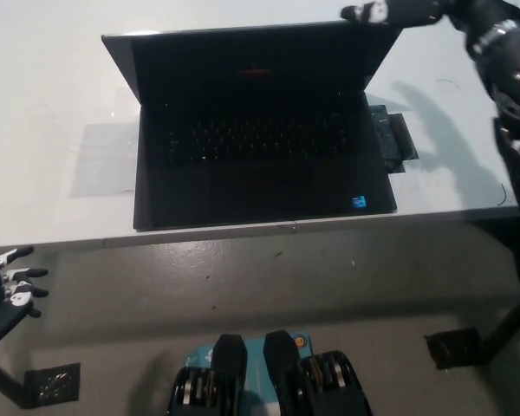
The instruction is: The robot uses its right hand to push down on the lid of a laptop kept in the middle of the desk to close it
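Note:
A black laptop [260,147] stands open in the middle of the white desk [52,104], its screen tilted back and dark. My black right arm comes in from the right edge, and the right hand [390,12] reaches to the lid's top right corner with its fingers stretched out flat, at or just above the lid's edge. Whether it touches the lid I cannot tell. My white left hand [7,282] rests low at the left edge, below the desk, with its fingers apart and nothing in it.
A small dark flat object [394,139] lies on the desk just right of the laptop. A pale rectangular patch [104,160] marks the desk left of the laptop. Below the desk's front edge there is grey floor with black desk feet [455,348].

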Robot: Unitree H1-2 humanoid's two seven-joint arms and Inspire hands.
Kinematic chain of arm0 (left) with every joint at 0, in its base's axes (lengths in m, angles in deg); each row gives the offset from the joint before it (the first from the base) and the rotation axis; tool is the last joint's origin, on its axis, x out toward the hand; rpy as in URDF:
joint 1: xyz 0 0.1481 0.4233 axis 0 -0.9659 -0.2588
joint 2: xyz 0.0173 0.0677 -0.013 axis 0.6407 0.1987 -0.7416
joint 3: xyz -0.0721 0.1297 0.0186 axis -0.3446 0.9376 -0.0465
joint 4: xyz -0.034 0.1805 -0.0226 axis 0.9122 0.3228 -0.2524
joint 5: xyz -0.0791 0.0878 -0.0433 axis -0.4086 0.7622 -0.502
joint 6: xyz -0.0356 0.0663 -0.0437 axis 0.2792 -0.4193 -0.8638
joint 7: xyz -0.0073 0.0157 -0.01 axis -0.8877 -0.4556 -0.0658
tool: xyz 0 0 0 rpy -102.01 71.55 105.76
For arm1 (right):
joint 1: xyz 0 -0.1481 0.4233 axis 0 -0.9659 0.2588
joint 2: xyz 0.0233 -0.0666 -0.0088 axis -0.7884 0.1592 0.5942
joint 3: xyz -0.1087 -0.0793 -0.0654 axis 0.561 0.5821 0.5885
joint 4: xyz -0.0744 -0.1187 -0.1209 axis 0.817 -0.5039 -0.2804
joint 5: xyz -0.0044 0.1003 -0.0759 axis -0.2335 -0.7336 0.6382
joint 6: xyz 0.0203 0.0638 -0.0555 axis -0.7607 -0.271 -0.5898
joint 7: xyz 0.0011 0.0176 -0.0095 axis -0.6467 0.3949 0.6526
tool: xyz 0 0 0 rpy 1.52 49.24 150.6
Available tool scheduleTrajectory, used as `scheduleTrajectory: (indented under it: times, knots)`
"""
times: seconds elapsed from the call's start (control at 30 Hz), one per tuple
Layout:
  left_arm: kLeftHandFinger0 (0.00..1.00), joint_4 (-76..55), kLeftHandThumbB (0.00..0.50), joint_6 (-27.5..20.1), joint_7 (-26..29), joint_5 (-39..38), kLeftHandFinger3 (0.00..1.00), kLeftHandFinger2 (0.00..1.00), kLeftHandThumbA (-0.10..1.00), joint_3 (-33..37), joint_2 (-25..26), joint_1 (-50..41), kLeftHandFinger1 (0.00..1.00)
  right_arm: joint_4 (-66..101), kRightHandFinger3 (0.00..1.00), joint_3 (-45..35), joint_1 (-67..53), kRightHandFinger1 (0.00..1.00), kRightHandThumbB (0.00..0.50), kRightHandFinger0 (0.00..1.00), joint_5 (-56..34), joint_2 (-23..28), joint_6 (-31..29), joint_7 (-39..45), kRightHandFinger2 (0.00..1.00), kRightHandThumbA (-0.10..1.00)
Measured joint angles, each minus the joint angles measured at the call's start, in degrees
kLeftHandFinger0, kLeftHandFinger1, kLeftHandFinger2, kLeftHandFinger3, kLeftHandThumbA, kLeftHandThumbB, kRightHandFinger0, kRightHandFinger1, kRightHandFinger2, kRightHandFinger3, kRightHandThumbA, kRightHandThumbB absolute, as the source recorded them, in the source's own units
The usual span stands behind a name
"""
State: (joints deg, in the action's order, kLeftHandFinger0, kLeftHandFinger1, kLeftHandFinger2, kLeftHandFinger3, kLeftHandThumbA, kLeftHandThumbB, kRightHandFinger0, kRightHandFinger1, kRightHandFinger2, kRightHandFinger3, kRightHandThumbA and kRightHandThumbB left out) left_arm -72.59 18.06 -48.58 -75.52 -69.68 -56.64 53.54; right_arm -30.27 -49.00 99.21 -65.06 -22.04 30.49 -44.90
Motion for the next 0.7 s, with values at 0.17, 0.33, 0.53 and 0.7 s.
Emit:
scheduleTrajectory:
  times: [0.17,0.33,0.53,0.7]
  knots:
    - [0.43,0.0,0.006,0.1,0.0,-0.1,0.83,0.65,0.19,0.0,0.0,0.3,0.54,-6.1,0.99,2.2,3.1,1.0,0.376,1.0,1.7,-2.2,-3.6,0.3,1.0,1.0]
    - [0.4,-0.1,0.0,0.5,0.0,-0.1,0.8,0.63,0.17,0.0,0.0,0.9,0.51,-9.0,0.98,5.0,4.9,1.0,0.393,1.0,4.6,-4.1,-6.3,0.5,1.0,1.0]
    - [0.44,-0.1,0.0,0.8,0.0,-0.1,0.81,0.64,0.19,0.0,0.1,1.3,0.54,-11.1,1.0,7.8,5.6,1.0,0.386,1.0,6.9,-4.5,-8.0,2.2,1.0,1.0]
    - [0.44,-0.1,0.003,0.9,-0.3,-0.1,0.82,0.65,0.2,0.1,0.5,2.0,0.53,-13.3,1.0,8.9,5.5,1.0,0.434,1.0,7.3,-4.5,-8.8,5.0,1.0,1.0]
